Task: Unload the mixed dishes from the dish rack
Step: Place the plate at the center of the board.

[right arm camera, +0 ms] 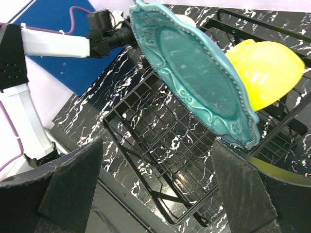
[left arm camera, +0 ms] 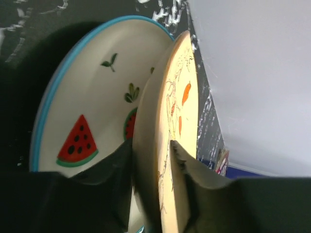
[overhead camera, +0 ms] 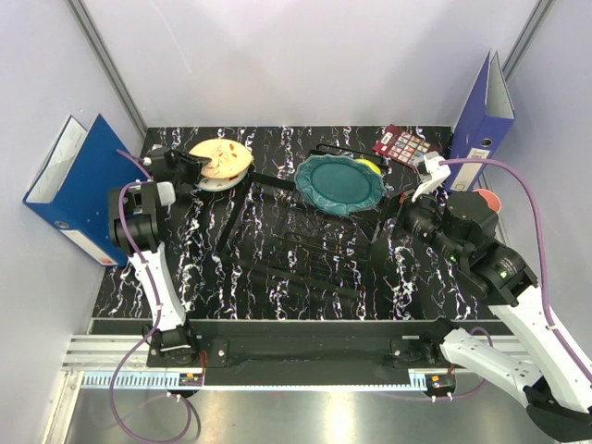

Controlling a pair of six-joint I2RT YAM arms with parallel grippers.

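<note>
The black wire dish rack [overhead camera: 305, 236] sits mid-table. The teal scalloped plate [overhead camera: 339, 183] stands in its far right end, with the yellow-green bowl [overhead camera: 372, 166] behind it. Both also show in the right wrist view, the plate [right arm camera: 194, 73] and the bowl [right arm camera: 265, 68]. My right gripper [overhead camera: 396, 222] is open and empty [right arm camera: 158, 179], just right of the teal plate. My left gripper [overhead camera: 196, 168] is partly open at the rim of the cream floral plate [left arm camera: 170, 121]. That plate tilts over the white plate with red fruit marks [left arm camera: 87, 121], left of the rack. The pink cup [overhead camera: 487, 198] peeks out behind the right arm. The clear glass is out of view.
A blue ring binder [overhead camera: 79, 190] leans at the left wall and another [overhead camera: 486, 106] stands at the back right. A dark red card with small squares [overhead camera: 404, 145] lies at the back. The right arm covers the table's right side.
</note>
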